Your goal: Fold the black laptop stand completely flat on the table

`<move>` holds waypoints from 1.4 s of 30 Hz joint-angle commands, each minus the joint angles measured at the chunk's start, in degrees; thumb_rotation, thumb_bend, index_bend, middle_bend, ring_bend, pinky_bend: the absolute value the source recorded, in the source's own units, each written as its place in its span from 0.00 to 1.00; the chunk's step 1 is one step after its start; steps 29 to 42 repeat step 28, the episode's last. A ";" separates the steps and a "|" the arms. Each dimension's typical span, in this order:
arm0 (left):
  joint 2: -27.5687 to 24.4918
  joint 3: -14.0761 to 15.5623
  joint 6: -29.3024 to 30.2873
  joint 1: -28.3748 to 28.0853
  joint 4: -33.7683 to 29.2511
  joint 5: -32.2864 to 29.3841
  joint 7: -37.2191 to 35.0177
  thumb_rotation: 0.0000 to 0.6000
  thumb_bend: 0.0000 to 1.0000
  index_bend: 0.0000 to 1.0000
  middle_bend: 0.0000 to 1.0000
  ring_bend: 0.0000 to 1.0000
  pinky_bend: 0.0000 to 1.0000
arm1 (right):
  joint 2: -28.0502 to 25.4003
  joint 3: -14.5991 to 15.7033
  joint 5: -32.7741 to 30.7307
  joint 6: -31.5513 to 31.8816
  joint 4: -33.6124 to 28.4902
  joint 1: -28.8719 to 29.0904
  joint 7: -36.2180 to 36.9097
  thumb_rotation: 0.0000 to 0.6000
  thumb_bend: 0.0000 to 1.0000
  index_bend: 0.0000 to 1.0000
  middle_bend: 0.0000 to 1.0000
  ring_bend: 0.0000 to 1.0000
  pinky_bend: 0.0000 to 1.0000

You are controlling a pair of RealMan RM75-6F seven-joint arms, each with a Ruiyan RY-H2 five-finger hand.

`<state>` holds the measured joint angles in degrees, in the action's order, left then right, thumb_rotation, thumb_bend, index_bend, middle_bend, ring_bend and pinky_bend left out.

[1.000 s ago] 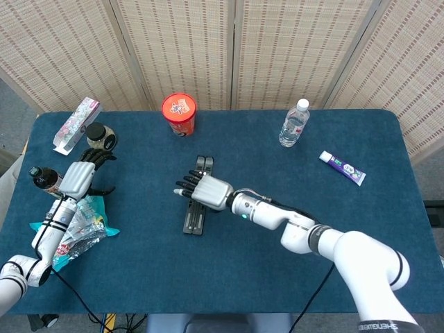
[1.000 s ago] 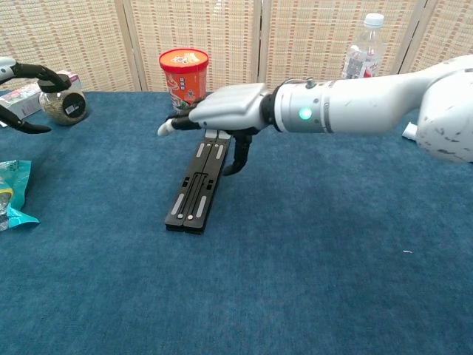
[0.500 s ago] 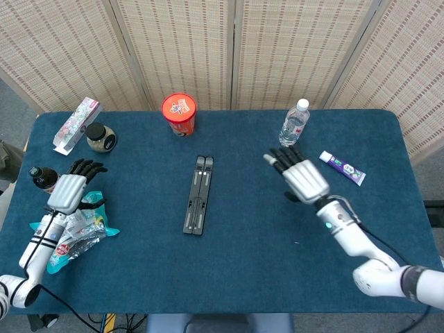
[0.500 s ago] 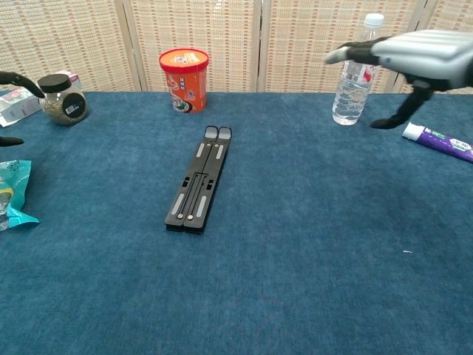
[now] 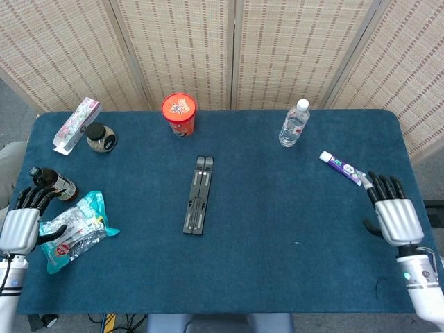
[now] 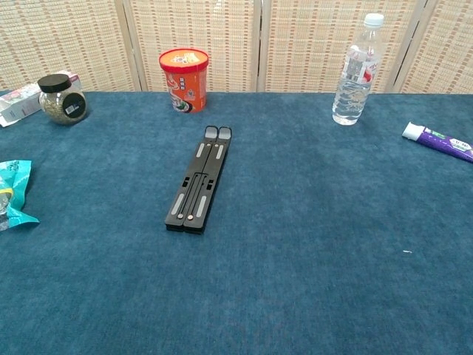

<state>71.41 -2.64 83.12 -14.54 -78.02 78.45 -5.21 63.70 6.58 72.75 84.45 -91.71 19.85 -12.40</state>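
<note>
— Both hands are down at the near corners of the table, aren't they? The left hand [image 5: 19,227] at one edge, the right hand [image 5: 393,216] at the other, and neither shows in the chest view.

— Right, and each one holds nothing. Fingers are stretched out and a little apart, backs of the hands facing up. The thumb of the left hand reaches toward the teal snack bag [image 5: 75,229] just beside it; I can't tell if it touches.

— And the black laptop stand [image 5: 198,204]?

— Folded flat on the blue tablecloth [image 5: 277,236], lying between the two hands but well apart from both, further up the table than either. It sits a bit nearer the left hand's side than the right's. From the chest view it's a slim closed bar, its long axis running away from the robot and leaning slightly.

— What's close to the right hand?

— A toothpaste tube [image 5: 342,167] just beyond its fingertips, toward the middle of the table. Further off past that stands a clear water bottle [image 5: 294,123], upright.

— On the left side?

— A dark bottle [image 5: 51,182] lies just ahead of the left hand's fingers. Well beyond it, at the far corner, a small glass jar with a black lid [image 5: 100,137] stands beside a flat carton [image 5: 76,124]. The red instant noodle cup [image 5: 179,114] stands at the far edge, straight past the laptop stand's far end.
</note>
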 commanded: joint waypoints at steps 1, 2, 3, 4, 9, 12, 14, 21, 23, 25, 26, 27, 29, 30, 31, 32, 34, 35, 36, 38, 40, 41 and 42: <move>-1.23 1.08 2.61 2.70 -2.52 0.25 1.52 1.00 0.16 0.22 0.17 0.10 0.04 | 0.41 1.14 1.74 3.24 0.23 -4.41 1.55 1.00 0.15 0.00 0.02 0.00 0.00; -1.48 1.61 3.22 3.68 -3.23 0.39 1.98 1.00 0.16 0.22 0.17 0.10 0.04 | 0.41 1.18 2.04 4.10 0.17 -5.54 1.58 1.00 0.15 0.00 0.02 0.00 0.00; -1.70 2.04 3.60 4.39 -3.73 0.50 2.36 1.00 0.16 0.22 0.17 0.10 0.04 | 0.43 1.16 2.39 4.80 0.16 -6.31 1.58 1.00 0.15 0.00 0.02 0.00 0.00; -1.95 2.44 4.00 5.06 -4.23 0.70 2.61 1.00 0.16 0.22 0.17 0.10 0.04 | 0.41 1.21 2.82 5.37 0.12 -7.01 1.57 1.00 0.15 0.00 0.02 0.00 0.00; -2.87 3.93 6.02 7.86 -6.86 2.29 3.56 1.00 0.16 0.22 0.17 0.10 0.04 | -0.16 0.98 4.86 7.05 -0.61 -9.79 1.61 1.00 0.15 0.00 0.02 0.00 0.00; -3.12 4.04 6.70 8.63 -8.10 3.09 4.46 1.00 0.16 0.22 0.17 0.10 0.04 | -0.33 0.46 5.74 7.28 -0.96 -10.78 1.96 1.00 0.15 0.00 0.03 0.00 0.00; -3.22 3.82 7.08 8.93 -8.44 3.60 4.47 1.00 0.16 0.22 0.17 0.10 0.04 | -0.42 0.10 6.36 7.18 -0.97 -11.24 1.90 1.00 0.15 0.00 0.02 0.00 0.00; -3.78 3.14 6.93 9.35 -9.05 4.52 4.67 1.00 0.16 0.22 0.17 0.10 0.04 | -0.99 -1.40 7.89 7.46 -1.76 -12.66 1.48 1.00 0.15 0.00 0.03 0.00 0.00; -4.03 3.00 6.90 9.54 -9.13 4.71 4.58 1.00 0.16 0.22 0.17 0.10 0.04 | -1.03 -1.78 8.23 7.53 -1.93 -13.13 1.42 1.00 0.15 0.00 0.02 0.00 0.00; -4.19 2.87 6.78 9.67 -9.12 4.77 4.63 1.00 0.16 0.22 0.17 0.10 0.04 | -1.07 -2.07 8.48 7.49 -2.11 -13.49 1.41 1.00 0.15 0.00 0.02 0.00 0.00; -4.24 2.76 6.61 9.71 -9.13 4.75 4.61 1.00 0.16 0.22 0.17 0.10 0.04 | -1.06 -2.27 8.67 7.43 -2.12 -13.69 1.42 1.00 0.15 0.00 0.02 0.00 0.00; -4.28 2.69 6.44 9.73 -9.19 4.74 4.62 1.00 0.16 0.22 0.17 0.10 0.04 | -1.05 -2.42 8.73 7.33 -2.10 -13.83 1.42 1.00 0.15 0.00 0.03 0.00 0.00; -4.30 2.62 6.27 9.72 -9.27 4.75 4.64 1.00 0.16 0.22 0.17 0.10 0.04 | -1.04 -2.60 8.79 7.23 -2.06 -13.94 1.46 1.00 0.15 0.00 0.03 0.00 0.00; -4.30 2.62 6.27 9.72 -9.27 4.75 4.64 1.00 0.16 0.22 0.17 0.10 0.04 | -1.04 -2.60 8.79 7.23 -2.06 -13.94 1.46 1.00 0.15 0.00 0.03 0.00 0.00; -4.30 2.62 6.27 9.72 -9.27 4.75 4.64 1.00 0.16 0.22 0.17 0.10 0.04 | -1.04 -2.60 8.79 7.23 -2.06 -13.94 1.46 1.00 0.15 0.00 0.03 0.00 0.00; -4.30 2.62 6.27 9.72 -9.27 4.75 4.64 1.00 0.16 0.22 0.17 0.10 0.04 | -1.04 -2.60 8.79 7.23 -2.06 -13.94 1.46 1.00 0.15 0.00 0.03 0.00 0.00; -4.30 2.62 6.27 9.72 -9.27 4.75 4.64 1.00 0.16 0.22 0.17 0.10 0.04 | -1.04 -2.60 8.79 7.23 -2.06 -13.94 1.46 1.00 0.15 0.00 0.03 0.00 0.00; -4.30 2.62 6.27 9.72 -9.27 4.75 4.64 1.00 0.16 0.22 0.17 0.10 0.04 | -1.04 -2.60 8.79 7.23 -2.06 -13.94 1.46 1.00 0.15 0.00 0.03 0.00 0.00; -4.30 2.62 6.27 9.72 -9.27 4.75 4.64 1.00 0.16 0.22 0.17 0.10 0.04 | -1.04 -2.60 8.79 7.23 -2.06 -13.94 1.46 1.00 0.15 0.00 0.03 0.00 0.00; -4.30 2.62 6.27 9.72 -9.27 4.75 4.64 1.00 0.16 0.22 0.17 0.10 0.04 | -1.04 -2.60 8.79 7.23 -2.06 -13.94 1.46 1.00 0.15 0.00 0.03 0.00 0.00; -4.30 2.62 6.27 9.72 -9.27 4.75 4.64 1.00 0.16 0.22 0.17 0.10 0.04 | -1.04 -2.60 8.79 7.23 -2.06 -13.94 1.46 1.00 0.15 0.00 0.03 0.00 0.00; -4.30 2.62 6.27 9.72 -9.27 4.75 4.64 1.00 0.16 0.22 0.17 0.10 0.04 | -1.04 -2.60 8.79 7.23 -2.06 -13.94 1.46 1.00 0.15 0.00 0.03 0.00 0.00; -4.30 2.62 6.27 9.72 -9.27 4.75 4.64 1.00 0.16 0.22 0.17 0.10 0.04 | -1.04 -2.60 8.79 7.23 -2.06 -13.94 1.46 1.00 0.15 0.00 0.03 0.00 0.00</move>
